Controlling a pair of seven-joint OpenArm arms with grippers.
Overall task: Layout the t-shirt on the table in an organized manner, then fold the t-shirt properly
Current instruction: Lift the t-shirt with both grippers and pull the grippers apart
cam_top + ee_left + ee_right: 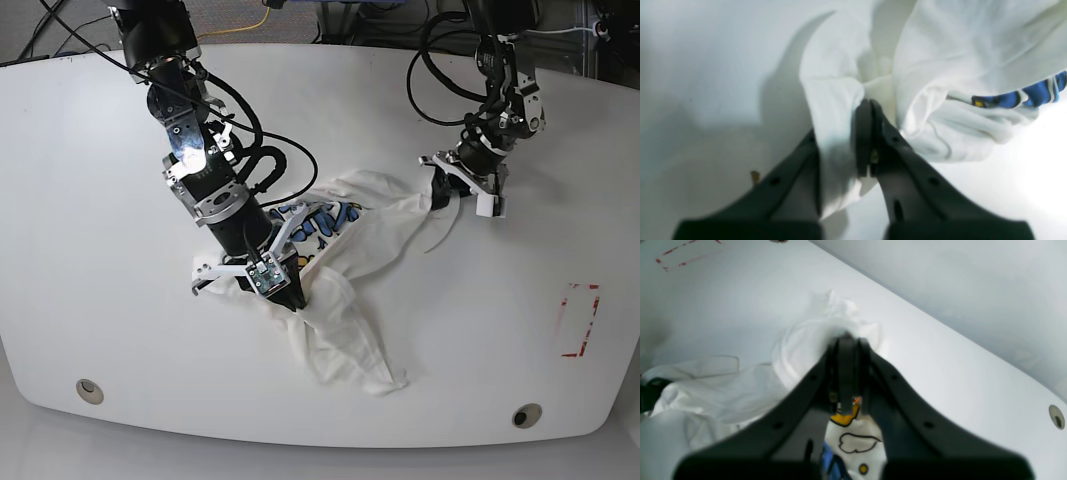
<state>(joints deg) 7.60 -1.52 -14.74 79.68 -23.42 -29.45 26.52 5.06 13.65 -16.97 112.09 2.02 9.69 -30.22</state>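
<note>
Layout step in hand: left pincer [870,110] and right pincer [848,340] each clamped on the bunched t-shirt [345,270]; next, draw apart to spread it over the worktop [100,220].

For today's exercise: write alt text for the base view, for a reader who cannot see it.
Two robot arms pinch a crumpled white t-shirt on a white table: the right gripper near its middle, the left gripper at an edge.

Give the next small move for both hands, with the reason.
Probably draw the hands apart: the left hand and right hand are each shut on the t-shirt, which lies bunched on the table between them, so spreading should flatten it.
</note>
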